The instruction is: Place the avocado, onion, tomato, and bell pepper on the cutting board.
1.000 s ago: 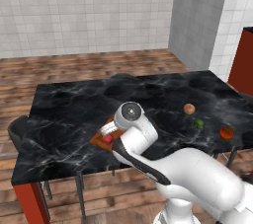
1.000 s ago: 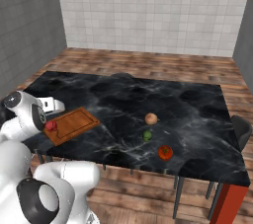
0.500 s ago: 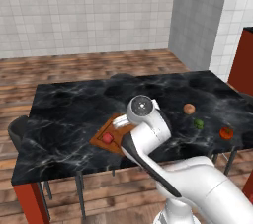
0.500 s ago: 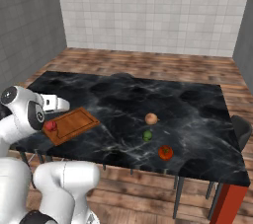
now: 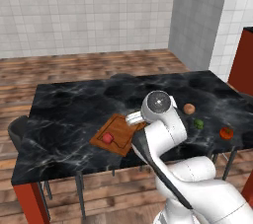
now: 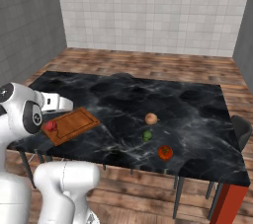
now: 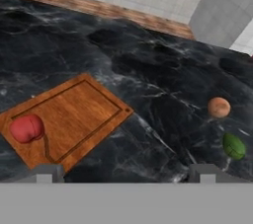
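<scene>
The hand (image 7: pixel 126 171) hung above the near edge of the cutting board (image 7: pixel 79 114) with its fingers (image 7: pixel 47 172) spread wide and nothing between them. The cutting board lay flat on the black marble worktop (image 6: pixel 197 119), set at a slant near the worktop's front edge. A red bell pepper (image 7: pixel 26 128) sat on the board at its left corner, touching the wood just inside the darker groove. Well away from the board, out to the right of it on the worktop, lay the remaining produce in a loose cluster: the pale tan onion (image 7: pixel 219 107) was the nearest of them to the board's level, the green avocado (image 7: pixel 233 146) lay just beside it and closer to the worktop's front edge, and the orange-red tomato (image 6: pixel 165 152) sat farther still from the board, nearest the front edge. None of those three touched the others or the board. A dark chair (image 6: pixel 242 129) stood at the end of the worktop farthest from the board, and another (image 5: pixel 22 136) at the end nearest it.
</scene>
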Tool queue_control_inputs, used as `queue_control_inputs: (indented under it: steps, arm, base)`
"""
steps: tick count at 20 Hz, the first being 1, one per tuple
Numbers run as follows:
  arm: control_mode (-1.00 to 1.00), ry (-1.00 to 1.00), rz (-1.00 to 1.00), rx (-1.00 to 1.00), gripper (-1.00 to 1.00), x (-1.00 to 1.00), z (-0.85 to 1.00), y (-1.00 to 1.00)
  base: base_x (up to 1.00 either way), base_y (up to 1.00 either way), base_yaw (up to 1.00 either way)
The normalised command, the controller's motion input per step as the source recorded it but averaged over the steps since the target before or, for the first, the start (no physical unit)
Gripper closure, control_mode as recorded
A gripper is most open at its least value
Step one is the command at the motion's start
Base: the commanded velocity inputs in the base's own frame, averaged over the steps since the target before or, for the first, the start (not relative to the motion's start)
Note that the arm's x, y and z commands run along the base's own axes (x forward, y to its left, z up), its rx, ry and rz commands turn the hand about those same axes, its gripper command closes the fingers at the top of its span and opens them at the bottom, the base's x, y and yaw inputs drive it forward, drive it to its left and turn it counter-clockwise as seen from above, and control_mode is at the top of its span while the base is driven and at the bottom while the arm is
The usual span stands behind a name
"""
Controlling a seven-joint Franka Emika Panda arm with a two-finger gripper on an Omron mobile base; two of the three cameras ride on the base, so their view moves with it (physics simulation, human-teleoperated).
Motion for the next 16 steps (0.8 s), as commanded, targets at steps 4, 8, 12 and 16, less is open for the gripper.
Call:
queue_control_inputs:
  steps: [4,8,12,16]
  arm:
    - [-1.0,-0.02,0.0,0.0,-1.0,-0.62,0.03,-0.26]
    - [-1.0,-0.11,0.0,0.0,-1.0,-0.68,0.0,0.0]
    - [-1.0,-0.17,0.0,0.0,-1.0,-0.55,0.2,-0.08]
    - [-1.0,0.0,-0.04,0.03,-1.0,-0.33,0.44,-0.23]
  base:
    - [0.0,0.0,0.0]
    - [0.0,0.0,0.0]
    - [0.0,0.0,0.0]
    - [0.0,0.0,0.0]
